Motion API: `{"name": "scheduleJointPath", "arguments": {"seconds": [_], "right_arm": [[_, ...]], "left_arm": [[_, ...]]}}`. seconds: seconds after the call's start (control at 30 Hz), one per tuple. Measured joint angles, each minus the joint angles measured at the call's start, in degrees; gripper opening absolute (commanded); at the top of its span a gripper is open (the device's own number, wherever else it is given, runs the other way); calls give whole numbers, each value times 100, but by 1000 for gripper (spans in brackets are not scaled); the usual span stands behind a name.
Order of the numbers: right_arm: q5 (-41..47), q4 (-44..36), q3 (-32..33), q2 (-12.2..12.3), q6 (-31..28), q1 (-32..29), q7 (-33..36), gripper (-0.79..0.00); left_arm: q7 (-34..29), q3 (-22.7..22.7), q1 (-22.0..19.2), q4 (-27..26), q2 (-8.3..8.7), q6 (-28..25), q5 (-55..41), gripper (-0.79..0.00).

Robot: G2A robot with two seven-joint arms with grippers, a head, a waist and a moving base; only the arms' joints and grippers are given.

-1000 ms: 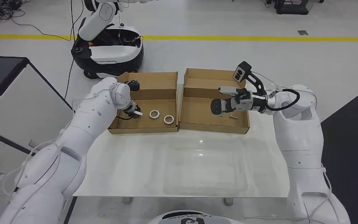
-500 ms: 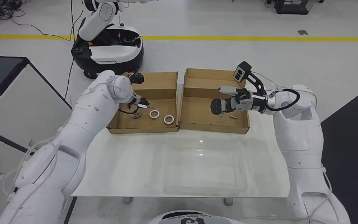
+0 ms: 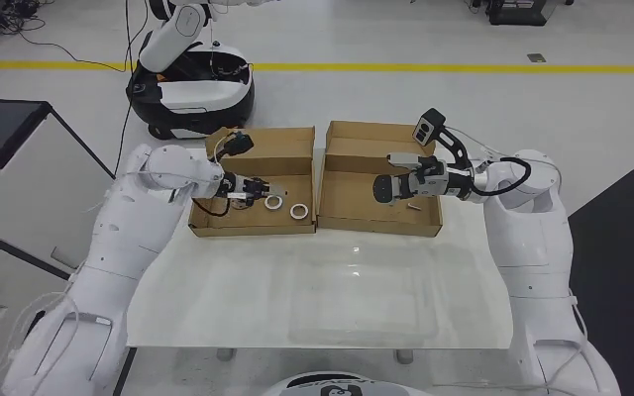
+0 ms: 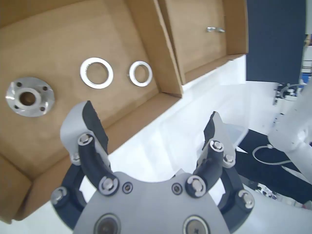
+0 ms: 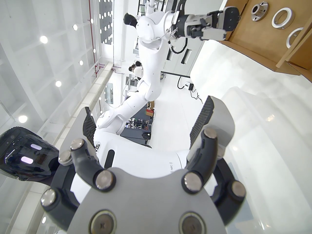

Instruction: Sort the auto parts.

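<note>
White worktop (image 3: 327,297), glossy. Two open cardboard boxes sat directly on it along its far edge, side by side: left box (image 3: 253,230), right box (image 3: 376,226), inner walls just beside each other.

The small silver metal piece (image 4: 215,29) in the right-hand brown cardboard box (image 4: 235,13) is too blurred to name (from the top view it is a pale speck). In the right wrist view, a cardboard wall hides part of the smaller silver metal ring (image 5: 290,39). The left-hand brown cardboard box (image 4: 17,191) runs off the left wrist view's edge.
</note>
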Motion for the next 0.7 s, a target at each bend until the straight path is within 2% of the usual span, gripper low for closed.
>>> {"name": "scheduleJointPath", "arguments": {"seconds": [0.13,0.33,0.53,0.7], "right_arm": [[0,0,0,0,0,0,0,0],[0,0,0,0,0,0,0,0],[0,0,0,0,0,0,0,0],[0,0,0,0,0,0,0,-1]], "left_arm": [[-258,-773,781,-843,176,15,-794,0],[-806,-1731,1636,-1751,360,-16,-1867,0],[-939,-2493,2175,-2128,450,-57,-2986,0],[-869,-2803,2472,-2219,469,-294,-3685,0]]}}
